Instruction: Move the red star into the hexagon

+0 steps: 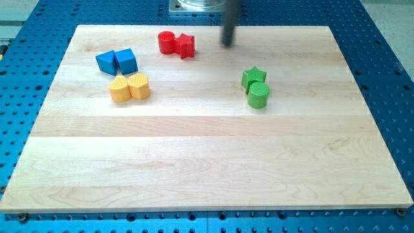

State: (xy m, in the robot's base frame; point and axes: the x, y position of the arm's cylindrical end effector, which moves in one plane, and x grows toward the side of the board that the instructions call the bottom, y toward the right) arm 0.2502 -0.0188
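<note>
The red star (186, 46) lies near the view's top, touching a red cylinder (167, 42) on its left. A yellow block that looks like a hexagon (119, 88) sits at the left, below and to the left of the red star, touching a yellow heart-like block (139, 86). My tip (228, 44) rests on the board to the right of the red star, with a clear gap between them. The rod is blurred and runs up out of the view's top.
A blue triangular block (105, 61) and a blue cube (127, 61) sit just above the yellow pair. A green star (253, 76) and a green cylinder (259, 95) stand together at the right. The wooden board (207, 162) lies on a blue perforated table.
</note>
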